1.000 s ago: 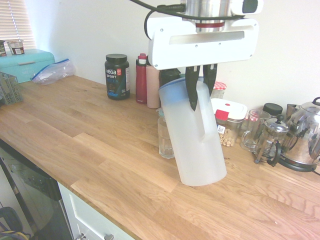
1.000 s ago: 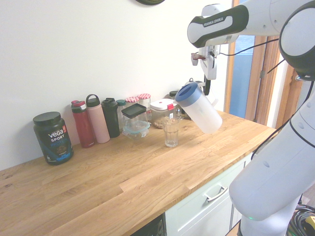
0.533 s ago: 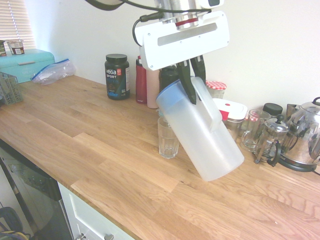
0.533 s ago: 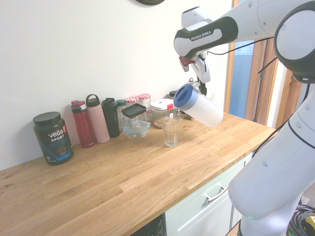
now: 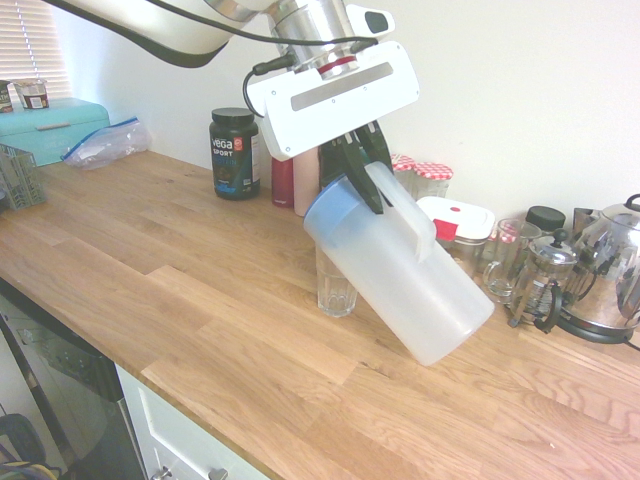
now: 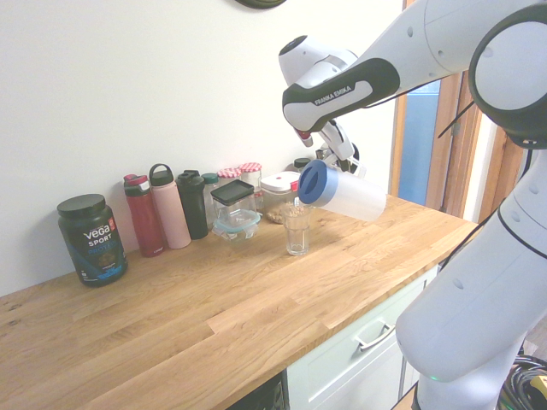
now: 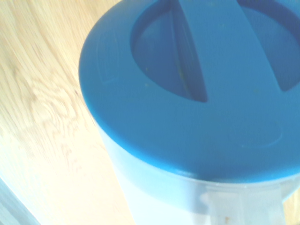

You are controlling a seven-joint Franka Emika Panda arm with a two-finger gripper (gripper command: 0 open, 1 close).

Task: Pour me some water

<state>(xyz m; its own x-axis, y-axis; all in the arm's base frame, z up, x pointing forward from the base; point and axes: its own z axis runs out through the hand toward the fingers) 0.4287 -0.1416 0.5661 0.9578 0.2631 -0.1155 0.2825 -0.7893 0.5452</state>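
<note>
A tall frosted-white jug [image 5: 410,280] with a blue lid [image 5: 325,205] hangs tilted steeply over the wooden worktop [image 5: 150,260], lid end still higher than the base. My gripper [image 5: 368,185] is shut on its side handle [image 5: 400,205]. The lid's rim sits just above and beside a clear drinking glass [image 5: 335,285] standing on the worktop. In the second exterior view the jug [image 6: 350,195] leans towards the glass [image 6: 297,231], with the gripper [image 6: 340,158] above it. The water is hidden behind the frosted wall; no stream shows. The blue lid [image 7: 197,84] fills the wrist view.
Along the back wall stand a black Vega tub [image 5: 234,152], a red bottle [image 6: 144,215], a pink bottle [image 6: 169,209], jars and a white-lidded container [image 5: 455,220]. A French press [image 5: 540,280] and kettle [image 5: 610,270] are at the right. A teal box [image 5: 50,125] sits far left.
The wrist has turned and the jug has tipped from partly tilted to steeply tilted. Its lid end has swung down towards the glass and the arm has shifted a little left.
</note>
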